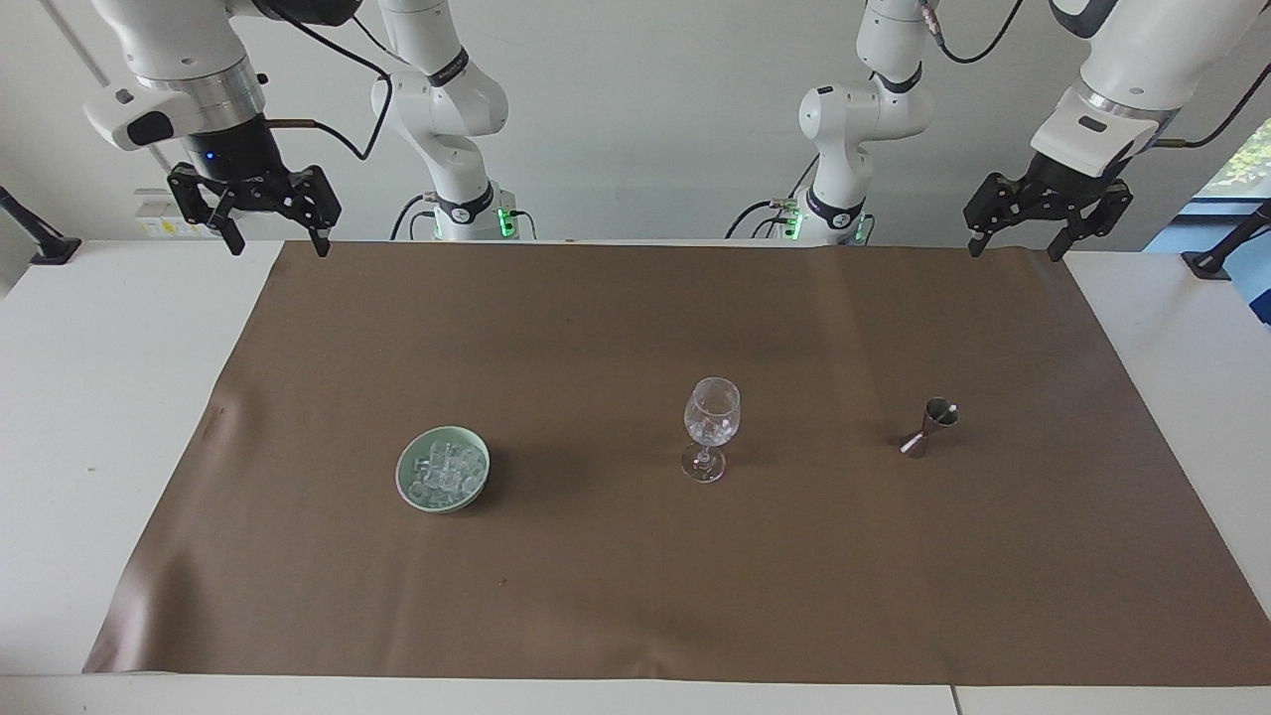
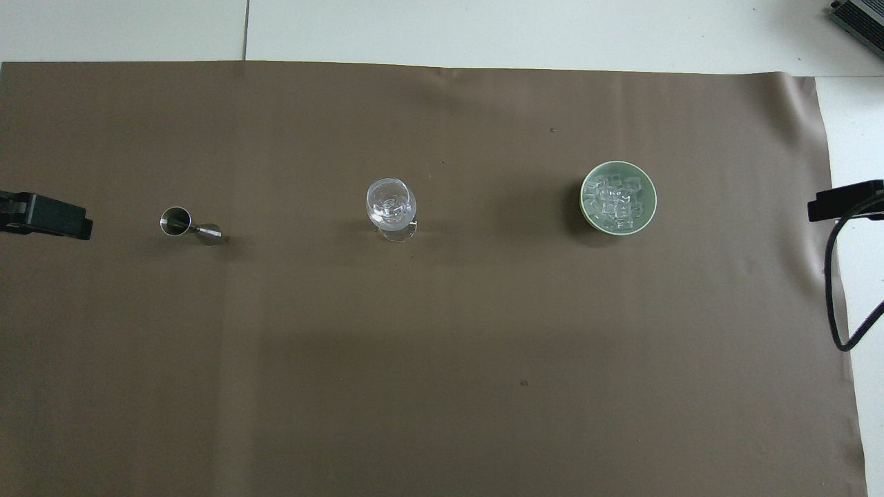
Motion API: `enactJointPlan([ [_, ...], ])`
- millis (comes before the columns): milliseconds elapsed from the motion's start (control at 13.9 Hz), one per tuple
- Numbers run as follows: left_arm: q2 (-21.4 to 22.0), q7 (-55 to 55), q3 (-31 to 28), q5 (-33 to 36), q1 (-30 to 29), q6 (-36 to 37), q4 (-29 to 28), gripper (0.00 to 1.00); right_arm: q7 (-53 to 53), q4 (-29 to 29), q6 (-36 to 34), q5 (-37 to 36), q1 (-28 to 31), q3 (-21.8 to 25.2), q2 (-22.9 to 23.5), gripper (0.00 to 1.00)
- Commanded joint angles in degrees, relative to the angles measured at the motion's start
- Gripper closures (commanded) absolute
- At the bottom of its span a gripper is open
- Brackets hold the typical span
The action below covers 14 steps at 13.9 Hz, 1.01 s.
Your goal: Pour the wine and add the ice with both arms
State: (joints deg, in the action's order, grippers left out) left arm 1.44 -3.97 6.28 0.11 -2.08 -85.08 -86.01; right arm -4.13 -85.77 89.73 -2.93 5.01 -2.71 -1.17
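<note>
Ice [image 1: 444, 473] heaped in a green bowl [image 1: 477, 489] on the brown mat [image 1: 635, 586], both grippers raised with nothing held.

Bowl, wine glass [image 1: 711, 425] and steel jigger [image 1: 930, 426] stand well apart in a row, the bowl toward the right arm's end, the jigger toward the left arm's end, the glass between them with some clear pieces in it. Right gripper [image 1: 277, 244] hangs over the mat at the right arm's end, fingers spread apart; left gripper [image 1: 1016, 243] hangs likewise over the mat at its own end.
</note>
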Motion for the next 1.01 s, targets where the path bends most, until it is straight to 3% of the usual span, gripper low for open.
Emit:
enactJointPlan([
  [0, 1.45, -0.17, -0.57, -0.46, -0.02, 1.32, -0.91, 0.00, -0.44, -1.59, 0.01, 0.91, -1.57, 2.69, -1.46, 0.00],
  [216, 5.05, 0.10, -0.57, -0.55, -0.03, -0.77, -6.43, 0.00, -0.61, -1.59, 0.01, 0.99, -2.81, 4.82, -1.46, 0.00],
  [935, 4.62, -0.16, -0.48, -0.73, 0.06, -1.75, -5.22, 0.00, -0.70, -1.59, -4.55, 4.51, -2.46, 5.52, -1.99, 0.00],
])
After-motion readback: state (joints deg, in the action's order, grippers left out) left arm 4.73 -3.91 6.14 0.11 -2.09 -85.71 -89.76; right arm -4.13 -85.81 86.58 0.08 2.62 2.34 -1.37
